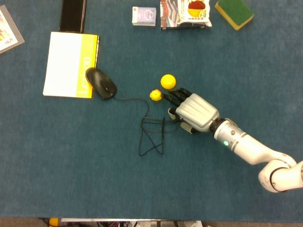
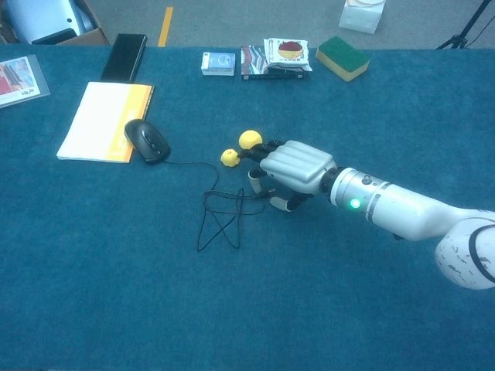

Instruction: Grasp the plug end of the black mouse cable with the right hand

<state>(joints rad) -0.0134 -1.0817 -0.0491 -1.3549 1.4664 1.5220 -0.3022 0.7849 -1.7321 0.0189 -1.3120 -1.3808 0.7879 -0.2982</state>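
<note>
**Asker:** Blue felt covers the whole desk (image 1: pixel 71 165), correct? What sits on it?

**Describer:** Yes. Near the far left edge, a black mouse (image 1: pixel 101 82) lies partly on a white and yellow notebook (image 1: pixel 70 64). Its black cable (image 1: pixel 151 135) runs right from the mouse, then drops into loose crossed loops near the middle of the desk. Two small yellow balls (image 1: pixel 167 81) rest just beyond those loops. Along the far edge are a card box (image 1: pixel 144 15), a snack packet (image 1: pixel 185 12) and a green sponge (image 1: pixel 234 13).

**Asker:** Where is the plug end?

**Describer:** It seems to lie at the right side of the loops, directly under the right hand (image 1: pixel 191 111). The plug itself is too small and too covered to pick out.

**Asker:** What is that hand doing?

**Describer:** It reaches in from the lower right, palm down, dark fingers curled toward the felt, fingertips close to the smaller ball. Whether thumb and finger have closed on the plug, I cannot tell. The left hand is not visible in either view.

**Asker:** So which step is this?

**Describer:** My judgement: the closing of the grasp, not yet confirmed. The next move calls for a firm pinch on the plug alone, then a small lift to test the hold, without nudging the balls or dragging the loops.
</note>
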